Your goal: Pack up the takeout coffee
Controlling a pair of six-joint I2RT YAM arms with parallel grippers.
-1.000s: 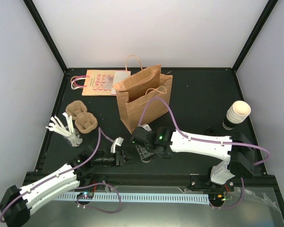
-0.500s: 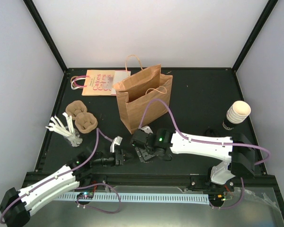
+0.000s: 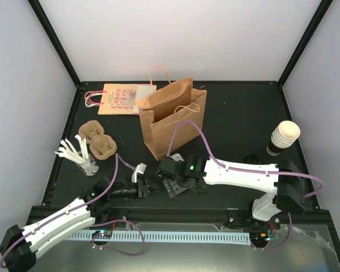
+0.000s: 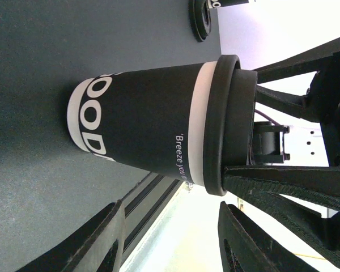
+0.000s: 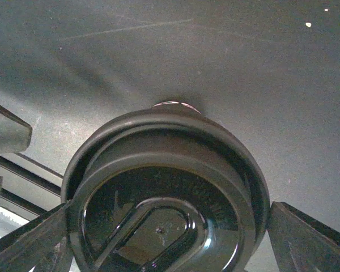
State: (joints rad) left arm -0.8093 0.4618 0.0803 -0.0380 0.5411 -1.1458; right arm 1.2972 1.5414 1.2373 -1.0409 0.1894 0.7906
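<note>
The desk [image 3: 238, 113] is black, with white walls around it. The right gripper [image 3: 174, 186] hangs right over the takeout coffee [image 4: 147, 127]. Its fingers [image 5: 309, 241] are spread wide, one on each side of the black lid [image 5: 164, 215], and they grip it. The cup is dark with white bands and white letters. It stands up straight near the middle of the desk's front edge. The left gripper [image 3: 149, 188] is just beside the cup on its left. It points at the cup with its jaws apart and holds nothing. Behind the cup stands a brown paper bag [image 3: 170, 122] with its top open. A stack of cream cups [image 3: 283, 137] is by the right edge. Brown cup trays [image 3: 99, 140] and white sticks [image 3: 76, 152] are by the left edge. A flat bag with pink handles [image 3: 122, 99] lies in the back left corner.
</note>
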